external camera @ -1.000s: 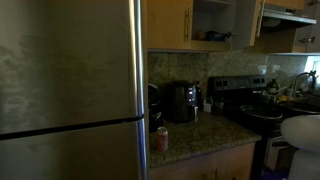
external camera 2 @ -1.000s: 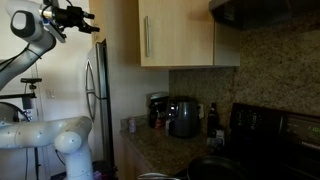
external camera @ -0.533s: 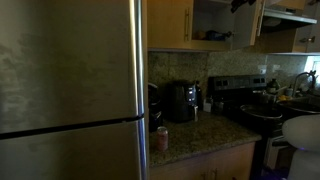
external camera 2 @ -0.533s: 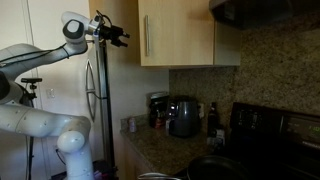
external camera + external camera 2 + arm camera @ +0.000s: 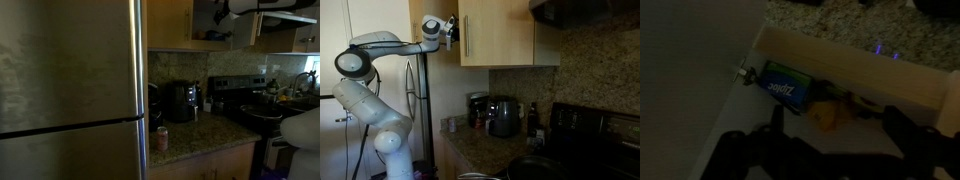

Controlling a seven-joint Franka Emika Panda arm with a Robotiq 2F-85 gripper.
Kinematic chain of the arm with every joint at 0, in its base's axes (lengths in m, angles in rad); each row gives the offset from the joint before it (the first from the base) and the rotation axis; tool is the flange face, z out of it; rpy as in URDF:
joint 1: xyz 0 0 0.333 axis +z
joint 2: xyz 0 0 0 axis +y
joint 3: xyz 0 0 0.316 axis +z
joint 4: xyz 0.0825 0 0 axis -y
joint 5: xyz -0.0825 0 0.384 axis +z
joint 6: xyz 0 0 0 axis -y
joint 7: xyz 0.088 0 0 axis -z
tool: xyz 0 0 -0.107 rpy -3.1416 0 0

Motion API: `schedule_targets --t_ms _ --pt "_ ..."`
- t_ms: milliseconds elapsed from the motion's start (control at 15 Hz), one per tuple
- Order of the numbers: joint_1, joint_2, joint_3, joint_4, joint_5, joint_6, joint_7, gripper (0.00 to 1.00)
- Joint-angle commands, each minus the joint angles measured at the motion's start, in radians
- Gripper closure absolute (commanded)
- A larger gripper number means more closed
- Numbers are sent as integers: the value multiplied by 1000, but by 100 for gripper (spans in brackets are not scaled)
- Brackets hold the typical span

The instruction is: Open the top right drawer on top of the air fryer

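Observation:
The top right drawer is a honey-brown cabinet door point(image 5: 500, 32) with a slim silver bar handle point(image 5: 466, 37) on its left edge. It stands swung open, and the open compartment point(image 5: 215, 22) shows things on its shelf. The black air fryer point(image 5: 503, 117) sits on the counter below and also shows in an exterior view point(image 5: 181, 101). My gripper point(image 5: 451, 28) hovers just left of the handle, up at cabinet height point(image 5: 226, 7). In the wrist view its dark fingers point(image 5: 840, 140) are spread with nothing between them, above a shelf holding a blue Ziploc box point(image 5: 785, 85).
A tall steel fridge point(image 5: 70, 90) fills the left of an exterior view. The twin closed door point(image 5: 170, 22) is beside the open compartment. A black stove point(image 5: 245, 100) and range hood point(image 5: 290, 12) stand further along. A can point(image 5: 162, 139) sits on the granite counter point(image 5: 195, 135).
The arm has swung from high beside the fridge across to the cabinet door's handle edge. Its wrist has come into view at the top of the open compartment.

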Motion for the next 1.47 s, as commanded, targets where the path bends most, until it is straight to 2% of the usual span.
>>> schedule_targets --t_ms 0,333,533,733,933,1067,1133,1267,1400 --pt "-49 103 20 129 -163 -52 134 0" --pt "-19 31 -33 78 -401 -156 363 0" --pt "21 -7 -110 17 -456 -230 429 0" --pt "53 -39 -228 -54 -439 -291 460 0" --pt "52 -54 -353 -119 -424 -309 515 0" --pt "67 -47 -417 -137 -370 -309 545 0" --pt "126 -68 -442 -171 -318 -246 501 0" --pt "155 -117 -377 -238 -275 -245 500 0" --pt "211 -144 -314 -267 -207 -260 503 0"
